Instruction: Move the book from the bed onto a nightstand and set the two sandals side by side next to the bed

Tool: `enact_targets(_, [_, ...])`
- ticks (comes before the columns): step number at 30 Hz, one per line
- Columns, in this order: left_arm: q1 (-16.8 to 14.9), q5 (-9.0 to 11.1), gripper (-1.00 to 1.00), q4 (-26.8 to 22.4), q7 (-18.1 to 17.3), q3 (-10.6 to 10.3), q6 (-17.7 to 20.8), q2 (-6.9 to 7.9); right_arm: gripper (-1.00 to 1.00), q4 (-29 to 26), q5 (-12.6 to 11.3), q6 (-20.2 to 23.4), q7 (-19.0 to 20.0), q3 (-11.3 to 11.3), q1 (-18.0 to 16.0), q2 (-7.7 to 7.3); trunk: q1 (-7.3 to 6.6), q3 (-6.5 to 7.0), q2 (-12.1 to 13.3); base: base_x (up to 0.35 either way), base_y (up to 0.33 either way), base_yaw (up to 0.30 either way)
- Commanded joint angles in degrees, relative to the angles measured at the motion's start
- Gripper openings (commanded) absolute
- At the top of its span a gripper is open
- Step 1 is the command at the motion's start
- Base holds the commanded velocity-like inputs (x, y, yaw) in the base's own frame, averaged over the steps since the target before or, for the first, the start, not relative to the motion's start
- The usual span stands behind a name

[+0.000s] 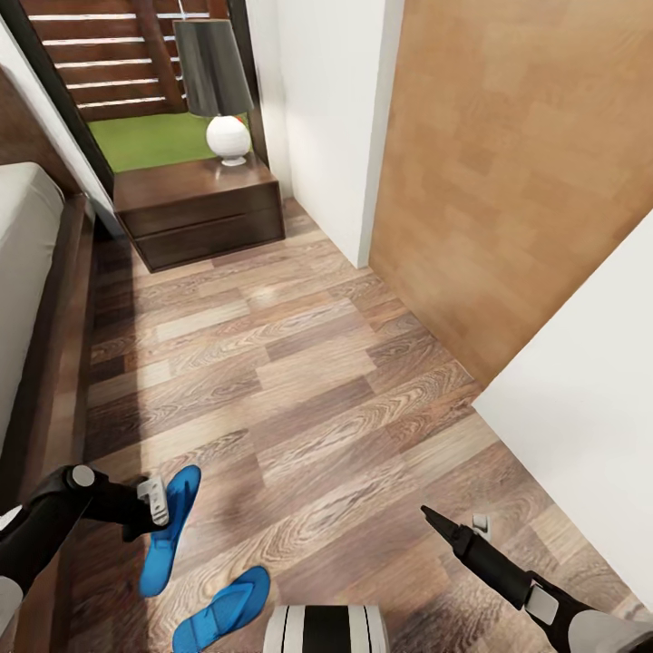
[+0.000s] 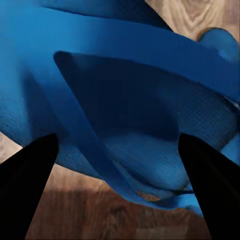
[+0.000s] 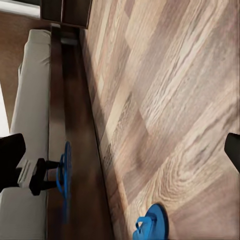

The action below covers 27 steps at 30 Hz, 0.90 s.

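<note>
My left hand [image 1: 156, 504] holds one sandal [image 1: 172, 526] clear of the floor [image 1: 308, 381], just beside the bed [image 1: 27, 272] at its near end; the sandal is roughly level with its sole facing down. In the left wrist view the blue strap and footbed of that sandal [image 2: 125, 115] sit between my two dark fingers [image 2: 30, 185], which stand on either side of it, so I read the hand as closed on it. The right wrist view shows the same hand [image 3: 42, 172] from the side, pinching the sandal [image 3: 65, 175] over the bed's dark wooden frame [image 3: 70, 125], with the grey mattress [image 3: 30, 100] beyond. The second sandal [image 1: 222, 609] lies flat on the floor, near the bed frame and a little farther out from it than the held one, with the strap side up; it shows again in the right wrist view [image 3: 152, 225]. My right hand [image 1: 453, 531] hangs over bare floor, well apart from the bed and from both sandals, with nothing in it; I cannot tell how wide its fingers stand. A nightstand [image 1: 199, 204] stands by the head of the bed, with a lamp [image 1: 218, 91] on top. A wood-faced wall [image 1: 517, 172] runs along the side of the floor opposite the bed.
</note>
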Motion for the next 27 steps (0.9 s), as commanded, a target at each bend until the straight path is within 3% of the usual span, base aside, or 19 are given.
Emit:
enact_targets(1, [0.0,-0.7,-1.00,-0.6,-0.2,-0.1,0.6,-0.05,1.00,0.2,-0.5,0.4,0.3,0.5,-0.1,0.00,0.01,-0.27,0.0,0.000,0.000,0.000])
enact_targets(11, [0.0,-1.9,-1.00,-2.1,0.1,-0.4,0.6,-0.23,1.00,0.2,-0.5,0.5,0.3,0.5,-0.1,0.04,0.27,-2.48,-0.2,0.000,0.000,0.000])
enact_targets(18, [0.0,-2.3,-1.00,-2.2,3.6,-0.7,0.6,-0.34,1.00,0.2,-0.5,0.4,0.3,0.5,-0.1,0.04,0.45,-4.03,-0.3,0.000,0.000,0.000])
enact_targets(27, [0.0,-6.8,-1.00,-2.2,6.7,-0.5,0.6,-2.15,1.00,0.2,-0.5,0.3,0.3,0.5,-0.1,0.04,0.68,-6.03,-0.4,0.000,0.000,0.000])
